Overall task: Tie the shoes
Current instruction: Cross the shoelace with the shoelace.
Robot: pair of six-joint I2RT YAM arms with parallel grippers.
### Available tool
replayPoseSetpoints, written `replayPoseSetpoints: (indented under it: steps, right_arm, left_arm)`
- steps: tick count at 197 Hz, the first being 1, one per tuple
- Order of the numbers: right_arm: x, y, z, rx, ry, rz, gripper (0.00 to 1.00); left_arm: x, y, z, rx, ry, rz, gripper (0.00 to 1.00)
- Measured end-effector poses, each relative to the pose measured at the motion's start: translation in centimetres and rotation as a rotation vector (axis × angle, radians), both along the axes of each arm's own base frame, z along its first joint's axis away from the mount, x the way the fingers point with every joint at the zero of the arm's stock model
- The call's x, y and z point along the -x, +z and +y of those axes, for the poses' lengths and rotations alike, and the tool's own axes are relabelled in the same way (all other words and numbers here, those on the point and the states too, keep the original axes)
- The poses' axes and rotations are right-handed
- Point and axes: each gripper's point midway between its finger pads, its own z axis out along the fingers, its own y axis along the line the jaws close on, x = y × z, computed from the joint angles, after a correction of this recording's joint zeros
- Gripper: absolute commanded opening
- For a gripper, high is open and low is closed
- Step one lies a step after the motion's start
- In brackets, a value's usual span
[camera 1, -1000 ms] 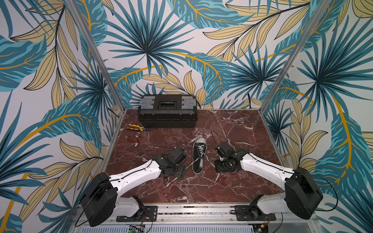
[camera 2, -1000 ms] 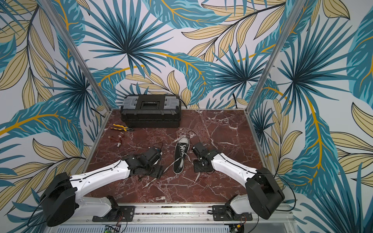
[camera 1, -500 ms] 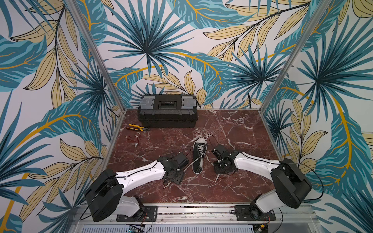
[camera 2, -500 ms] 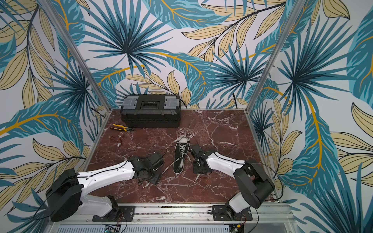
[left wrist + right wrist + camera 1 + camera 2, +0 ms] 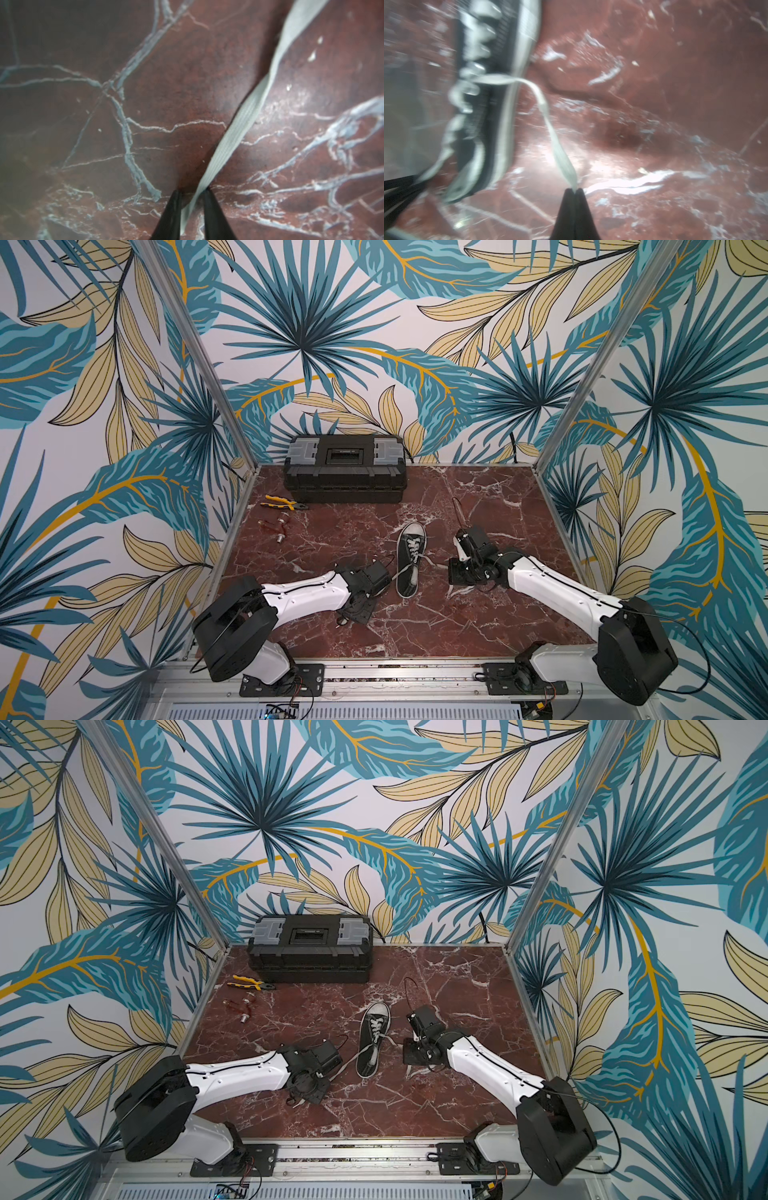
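Marble tabletop [image 5: 478, 497], sneaker [image 5: 409, 560] between left gripper [image 5: 192, 192], right gripper [image 5: 574, 189], laces [image 5: 560, 153] reaching both

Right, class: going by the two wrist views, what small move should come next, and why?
Probably close the left gripper fully on its lace. A gap shows between its fingers with the lace running through, while the right gripper is pinched shut on the other lace of the sneaker. Pulling now might let the left one slip.
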Motion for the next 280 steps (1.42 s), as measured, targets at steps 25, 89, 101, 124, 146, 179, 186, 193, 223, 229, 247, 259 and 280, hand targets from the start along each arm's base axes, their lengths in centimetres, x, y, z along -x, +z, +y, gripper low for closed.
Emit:
replayPoseSetpoints:
  steps: [25, 89, 101, 124, 146, 179, 186, 193, 223, 229, 247, 259, 280]
  right_arm:
    - [-1.1, 3.9, 3.3, -0.195, 0.041, -0.035, 0.00]
    - [-9.6, 8.6, 10.5, -0.542, -0.118, -0.141, 0.01]
    - [-10.9, 7.7, 11.6, -0.542, -0.165, -0.141, 0.01]
    - [-12.9, 5.7, 14.1, -0.525, -0.229, -0.135, 0.02]
    - [-13.8, 3.2, 16.2, -0.496, -0.269, -0.121, 0.05]
    - [-13.0, -1.0, 18.6, -0.435, -0.255, -0.061, 0.23]
    - [-12.7, -1.4, 18.9, -0.425, -0.246, -0.053, 0.28]
    - [-12.4, -1.7, 19.0, -0.415, -0.237, -0.046, 0.31]
    - [-11.8, -0.6, 18.4, -0.386, -0.206, -0.068, 0.46]
    - [-11.7, 0.0, 18.1, -0.383, -0.198, -0.080, 0.48]
    - [-11.0, 1.9, 16.8, -0.383, -0.184, -0.115, 0.51]
    - [-10.4, 3.1, 15.7, -0.390, -0.181, -0.137, 0.52]
    - [-9.8, 4.3, 13.2, -0.370, -0.192, -0.176, 0.54]
  left_arm:
    - [-0.6, 0.0, -0.1, 0.025, 0.015, -0.020, 0.00]
    - [-1.4, 1.2, -1.0, 0.127, 0.036, -0.078, 0.00]
    - [-1.3, 1.3, -1.2, 0.148, 0.038, -0.081, 0.00]
    - [-1.1, 1.4, -1.3, 0.173, 0.044, -0.081, 0.00]
    - [-1.2, 2.0, -1.5, 0.197, 0.053, -0.098, 0.00]
    - [-1.6, 3.2, -1.5, 0.229, 0.064, -0.138, 0.00]
    - [-1.7, 3.4, -1.4, 0.229, 0.066, -0.145, 0.00]
    - [-1.8, 3.5, -1.3, 0.228, 0.070, -0.152, 0.00]
    - [-2.5, 3.7, -0.3, 0.195, 0.084, -0.169, 0.00]
    - [-2.7, 3.8, -0.1, 0.188, 0.084, -0.172, 0.00]
    - [-3.8, 4.7, -0.1, 0.181, 0.085, -0.193, 0.00]
    - [-5.0, 5.5, -0.3, 0.175, 0.078, -0.215, 0.00]
    - [-7.5, 6.9, -1.1, 0.164, 0.059, -0.253, 0.00]
